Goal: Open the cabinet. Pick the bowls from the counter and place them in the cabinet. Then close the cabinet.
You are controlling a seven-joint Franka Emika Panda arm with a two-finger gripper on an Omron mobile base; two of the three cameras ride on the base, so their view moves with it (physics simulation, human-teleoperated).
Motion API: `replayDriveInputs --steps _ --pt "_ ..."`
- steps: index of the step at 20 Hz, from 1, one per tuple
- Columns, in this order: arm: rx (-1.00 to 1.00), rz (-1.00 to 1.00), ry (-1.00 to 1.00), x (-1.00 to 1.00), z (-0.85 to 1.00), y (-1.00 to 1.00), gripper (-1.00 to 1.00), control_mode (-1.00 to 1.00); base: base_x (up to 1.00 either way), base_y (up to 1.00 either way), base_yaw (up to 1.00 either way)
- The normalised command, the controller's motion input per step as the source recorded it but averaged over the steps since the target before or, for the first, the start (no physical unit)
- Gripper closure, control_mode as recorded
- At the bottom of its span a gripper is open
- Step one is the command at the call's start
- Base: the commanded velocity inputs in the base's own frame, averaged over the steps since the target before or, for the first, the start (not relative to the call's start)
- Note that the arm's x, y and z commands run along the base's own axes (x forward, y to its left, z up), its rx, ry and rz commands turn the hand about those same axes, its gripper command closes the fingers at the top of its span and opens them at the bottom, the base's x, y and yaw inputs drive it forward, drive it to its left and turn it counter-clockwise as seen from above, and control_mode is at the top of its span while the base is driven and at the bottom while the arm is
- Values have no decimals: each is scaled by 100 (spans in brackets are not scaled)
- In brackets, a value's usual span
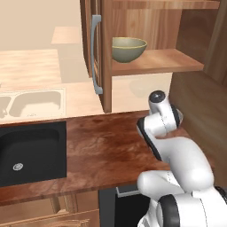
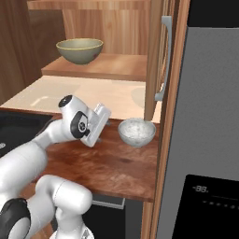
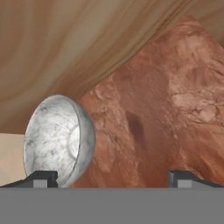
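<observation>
The cabinet (image 1: 104,53) stands open, both doors swung aside. On its wooden shelf (image 1: 168,62) rests the olive-yellow bowl (image 1: 127,48), also the olive bowl (image 2: 79,50) in the right base view. The white-grey bowl (image 2: 136,131) sits upright on the dark reddish counter (image 2: 107,163) near its right end. My gripper (image 2: 110,122) is open and empty, low over the counter just left of that bowl, apart from it. In the hand view the white-grey bowl (image 3: 59,138) lies by one fingertip (image 3: 41,178), and the gripper (image 3: 112,179) looks along the counter (image 3: 175,109).
A black sink (image 1: 31,153) is set into the counter's left part. The right cabinet door (image 2: 156,60) with its grey handle (image 2: 164,56) hangs just above and behind the white-grey bowl. A grey fridge (image 2: 210,116) walls off the right side.
</observation>
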Motion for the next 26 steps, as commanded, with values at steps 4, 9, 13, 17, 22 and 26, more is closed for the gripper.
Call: replayDriveInputs --steps 4,9,13,17,22,26 --pt "0 0 0 26 -14 0 -100 -100 0 0 0" --pt "0 0 0 16 -10 -1 -100 -100 0 0 0" --pt "0 0 0 0 -9 -1 -100 -100 0 0 0" --pt "1 0 0 0 -15 -1 -100 -100 0 0 0" --pt "1 0 0 2 -10 -7 -100 -100 0 0 0" --pt "0 0 -1 7 -11 -10 -100 -100 0 0 0"
